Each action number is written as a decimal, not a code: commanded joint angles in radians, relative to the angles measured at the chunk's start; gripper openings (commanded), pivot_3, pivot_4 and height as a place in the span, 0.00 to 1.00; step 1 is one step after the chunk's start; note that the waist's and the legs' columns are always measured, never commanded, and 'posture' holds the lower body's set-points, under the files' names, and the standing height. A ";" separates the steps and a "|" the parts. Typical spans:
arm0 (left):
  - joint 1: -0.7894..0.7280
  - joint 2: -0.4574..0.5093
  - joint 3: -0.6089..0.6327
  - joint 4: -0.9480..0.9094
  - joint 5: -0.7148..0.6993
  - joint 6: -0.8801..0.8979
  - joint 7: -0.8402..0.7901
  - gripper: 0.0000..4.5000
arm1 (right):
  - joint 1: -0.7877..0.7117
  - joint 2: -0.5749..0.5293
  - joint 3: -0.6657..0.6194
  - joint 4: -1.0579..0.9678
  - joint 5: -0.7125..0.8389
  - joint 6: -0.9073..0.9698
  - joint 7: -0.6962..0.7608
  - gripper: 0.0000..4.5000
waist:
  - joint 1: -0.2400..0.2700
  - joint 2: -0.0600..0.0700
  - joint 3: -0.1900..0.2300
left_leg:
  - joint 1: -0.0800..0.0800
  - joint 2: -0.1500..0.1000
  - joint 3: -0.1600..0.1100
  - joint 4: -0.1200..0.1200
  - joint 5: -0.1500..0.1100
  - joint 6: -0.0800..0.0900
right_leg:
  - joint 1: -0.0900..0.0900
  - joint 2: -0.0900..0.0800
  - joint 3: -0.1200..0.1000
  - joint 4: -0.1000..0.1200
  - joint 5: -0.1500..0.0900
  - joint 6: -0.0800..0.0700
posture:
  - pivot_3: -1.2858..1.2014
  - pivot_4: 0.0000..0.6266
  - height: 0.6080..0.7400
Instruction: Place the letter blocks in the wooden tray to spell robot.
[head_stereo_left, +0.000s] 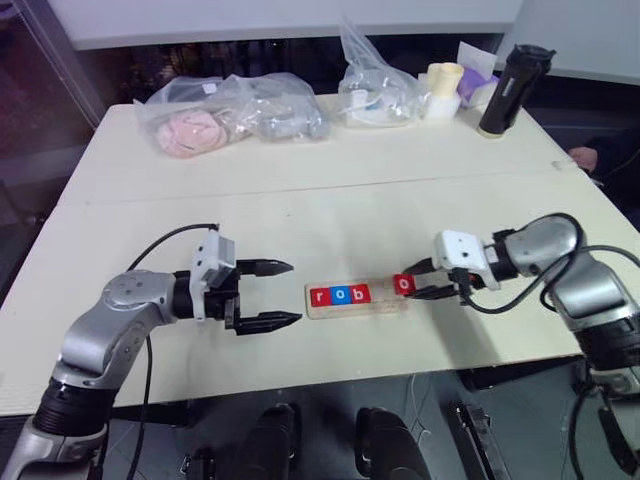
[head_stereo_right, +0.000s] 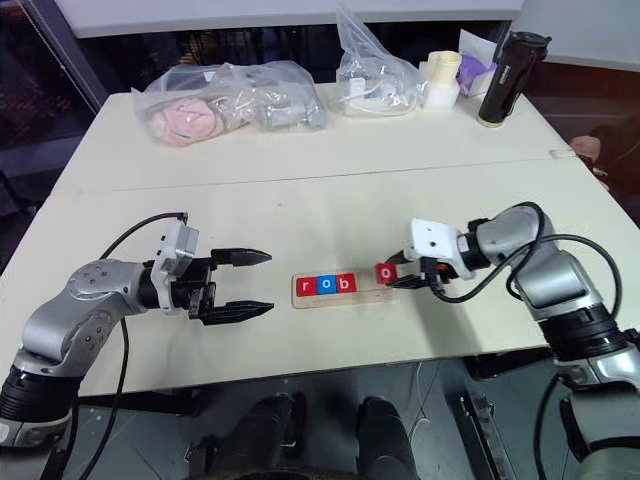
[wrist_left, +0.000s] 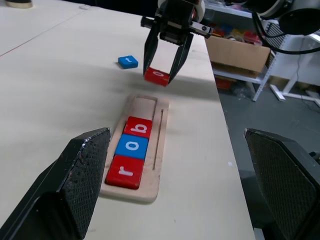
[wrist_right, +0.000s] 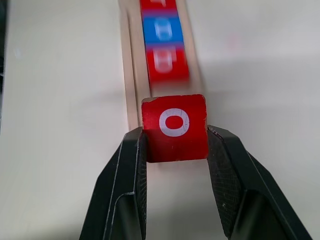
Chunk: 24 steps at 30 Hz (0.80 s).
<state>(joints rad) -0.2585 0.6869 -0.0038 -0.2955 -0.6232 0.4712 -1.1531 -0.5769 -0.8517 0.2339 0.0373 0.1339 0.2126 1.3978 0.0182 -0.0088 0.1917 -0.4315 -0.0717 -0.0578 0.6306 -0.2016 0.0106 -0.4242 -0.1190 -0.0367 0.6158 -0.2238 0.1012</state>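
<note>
Right gripper (wrist_right: 175, 145) around red o block (wrist_right: 174, 127)

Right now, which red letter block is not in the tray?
The red o block, clamped in the right gripper beyond the wooden tray's free end; red r and b sit inside.

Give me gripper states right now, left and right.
Left gripper: open, holding nothing.
Right gripper: closed on the red o block, carried over the end of the wooden tray.

Silver arms, black cables, white wrist housings, textured black fingers (wrist_right: 125, 185).
</note>
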 joint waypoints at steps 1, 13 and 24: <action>-0.010 0.010 0.026 -0.026 -0.019 -0.003 -0.003 1.00 | -0.039 0.030 0.040 0.040 -0.041 -0.032 -0.003 0.25 | -0.004 0.000 0.000 | 0.000 0.000 0.000 0.000 0.000 0.000 | 0.000 0.000 0.000 -0.001 0.000 0.000 | 0.52 0.24 0.88; 0.020 0.011 0.046 -0.057 -0.022 0.006 0.017 1.00 | -0.097 0.093 0.077 0.177 -0.099 -0.115 0.004 0.25 | -0.007 0.000 0.000 | 0.000 0.000 0.001 0.000 0.001 0.001 | -0.001 0.001 0.000 0.001 0.000 0.000 | 0.52 0.24 0.88; 0.026 0.011 0.046 -0.062 -0.025 0.004 0.025 1.00 | -0.100 0.117 0.080 0.199 -0.118 -0.133 -0.004 0.25 | -0.007 0.000 0.000 | 0.000 0.000 0.001 0.000 0.001 0.001 | -0.001 0.001 0.000 0.002 0.001 0.001 | 0.52 0.24 0.88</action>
<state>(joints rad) -0.2313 0.6901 0.0182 -0.3247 -0.6242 0.4765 -1.1290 -0.6507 -0.7378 0.3268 0.2401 0.0135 0.0922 1.3979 0.0112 -0.0087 0.1917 -0.4316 -0.0718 -0.0570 0.6307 -0.2002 0.0120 -0.4255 -0.1181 -0.0367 0.6182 -0.2233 0.1017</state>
